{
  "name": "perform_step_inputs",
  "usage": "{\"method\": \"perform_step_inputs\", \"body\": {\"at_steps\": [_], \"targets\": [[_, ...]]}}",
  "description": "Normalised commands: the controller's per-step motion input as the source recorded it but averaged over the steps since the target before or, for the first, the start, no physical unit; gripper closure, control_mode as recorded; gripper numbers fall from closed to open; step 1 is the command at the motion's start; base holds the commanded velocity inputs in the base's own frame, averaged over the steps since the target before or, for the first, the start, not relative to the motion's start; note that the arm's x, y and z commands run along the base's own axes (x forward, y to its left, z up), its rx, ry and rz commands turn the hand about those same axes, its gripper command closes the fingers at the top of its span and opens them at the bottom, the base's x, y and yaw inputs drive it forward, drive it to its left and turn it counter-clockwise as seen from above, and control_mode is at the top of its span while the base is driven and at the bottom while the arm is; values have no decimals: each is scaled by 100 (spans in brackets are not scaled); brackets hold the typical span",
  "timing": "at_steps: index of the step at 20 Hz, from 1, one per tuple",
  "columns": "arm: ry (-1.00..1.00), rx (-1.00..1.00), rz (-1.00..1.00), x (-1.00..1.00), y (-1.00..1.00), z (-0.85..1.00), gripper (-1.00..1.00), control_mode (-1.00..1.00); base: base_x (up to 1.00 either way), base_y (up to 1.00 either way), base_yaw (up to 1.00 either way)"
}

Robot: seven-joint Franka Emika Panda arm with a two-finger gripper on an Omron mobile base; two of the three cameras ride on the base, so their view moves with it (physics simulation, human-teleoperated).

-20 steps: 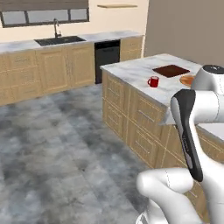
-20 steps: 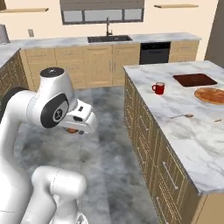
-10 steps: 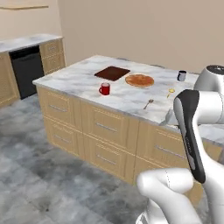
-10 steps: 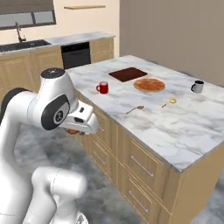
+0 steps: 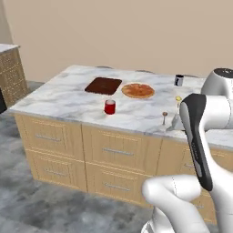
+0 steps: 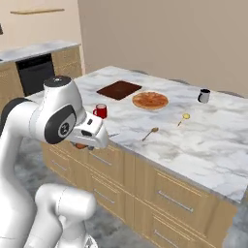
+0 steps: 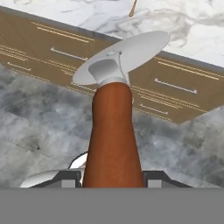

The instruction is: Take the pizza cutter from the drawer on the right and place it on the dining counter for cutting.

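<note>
Reddish-brown-handled pizza cutter (image 7: pixel 113 131) sits clamped between the end effector (image 7: pixel 113 177) fingers.

One bench (image 5: pixel 68 102) of white-and-grey marble stands mid-frame in both base views. On it lie one dark brown board (image 5: pixel 103 85), one pizza (image 5: pixel 138 90), one red mug (image 5: pixel 109 107), one dark mug (image 5: pixel 179 80) toward the upper right, and two small spoon-like utensils: a brown one (image 6: pixel 149 133) and a yellow one (image 6: pixel 183 117). Along the bench's front, at least five steel bar handles (image 5: pixel 116 151) show on the wood fronts. In the hand view there is one pizza cutter (image 7: pixel 114 131), with one reddish-brown handle and one round steel blade.
</note>
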Motion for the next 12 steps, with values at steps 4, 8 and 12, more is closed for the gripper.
{"method": "perform_step_inputs", "body": {"at_steps": [4,8,12], "targets": [[0,0,0,0,0,0,100,100,93,89,-49],[0,0,0,0,0,0,100,100,96,62,-45],[0,0,0,0,0,0,100,100,83,11,-29]]}}
